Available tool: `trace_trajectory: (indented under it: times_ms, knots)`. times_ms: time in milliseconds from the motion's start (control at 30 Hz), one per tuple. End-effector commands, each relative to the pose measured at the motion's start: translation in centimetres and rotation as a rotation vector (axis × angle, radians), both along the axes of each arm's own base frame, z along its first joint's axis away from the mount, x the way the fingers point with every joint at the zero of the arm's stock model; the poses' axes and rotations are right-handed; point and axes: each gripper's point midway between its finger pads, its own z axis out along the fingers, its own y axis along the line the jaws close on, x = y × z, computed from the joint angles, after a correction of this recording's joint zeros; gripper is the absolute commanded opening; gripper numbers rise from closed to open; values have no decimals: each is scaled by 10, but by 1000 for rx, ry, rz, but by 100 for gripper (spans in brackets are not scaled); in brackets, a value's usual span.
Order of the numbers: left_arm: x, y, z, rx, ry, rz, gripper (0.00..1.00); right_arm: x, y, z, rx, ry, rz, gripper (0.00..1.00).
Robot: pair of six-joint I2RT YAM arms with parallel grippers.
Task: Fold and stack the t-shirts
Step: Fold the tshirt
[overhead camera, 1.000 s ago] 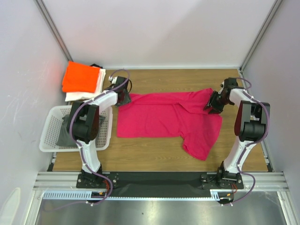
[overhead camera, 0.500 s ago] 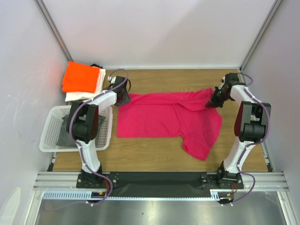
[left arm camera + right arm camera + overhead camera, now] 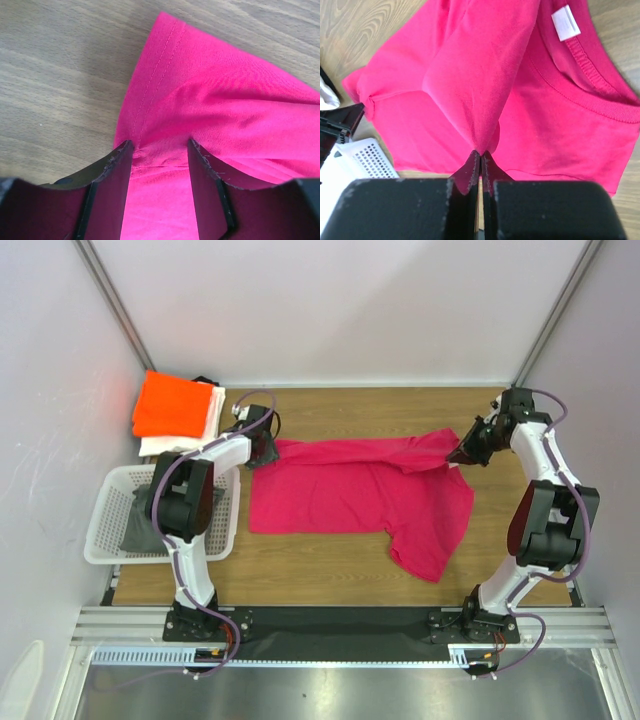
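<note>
- Your right gripper (image 3: pixel 480 152) has its jaws pressed together on a fold of the magenta-pink t-shirt (image 3: pixel 470 85). The cloth rises from the table to the fingertips like a small tent.
- Just to the upper right of this fold, in the right wrist view, you see the ribbed collar (image 3: pixel 592 75) and a white label (image 3: pixel 565 23).
- Your left gripper (image 3: pixel 160 145) has a finger on each side of a bunched corner of the same shirt. The cloth fills the gap and wrinkles against the left finger (image 3: pixel 107 185), but the jaws don't grip it.
- Beside that corner there is only the bare wooden table (image 3: pixel 60 75).
- In the top view the shirt lies across the middle of the frame, its far edge running between the two grippers, and one sleeve hangs toward the lower right.
- The white basket (image 3: pixel 105 510) stands at the left of the frame with a dark object (image 3: pixel 135 525) inside. The left arm crosses over its right rim.
- The orange t-shirt (image 3: pixel 170 405) lies folded on the white t-shirt (image 3: pixel 180 443) in the upper left, just beside the left gripper.
</note>
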Motion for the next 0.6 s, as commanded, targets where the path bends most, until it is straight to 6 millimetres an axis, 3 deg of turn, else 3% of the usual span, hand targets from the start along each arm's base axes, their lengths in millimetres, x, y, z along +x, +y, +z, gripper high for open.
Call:
trace_trajectory:
  times_ms: [0,167,367,567]
  knots:
    - [18,-2,14,-16,-59,2,53,-10,0,14,39,13,-30,0]
    - [20,0,13,-13,-62,3,53,-16,-8,8,33,54,-46,0]
    - [18,2,9,-4,-51,7,53,-15,-9,25,21,29,-33,0]
    - [14,3,4,-3,-31,13,52,-26,-10,17,7,69,-26,0]
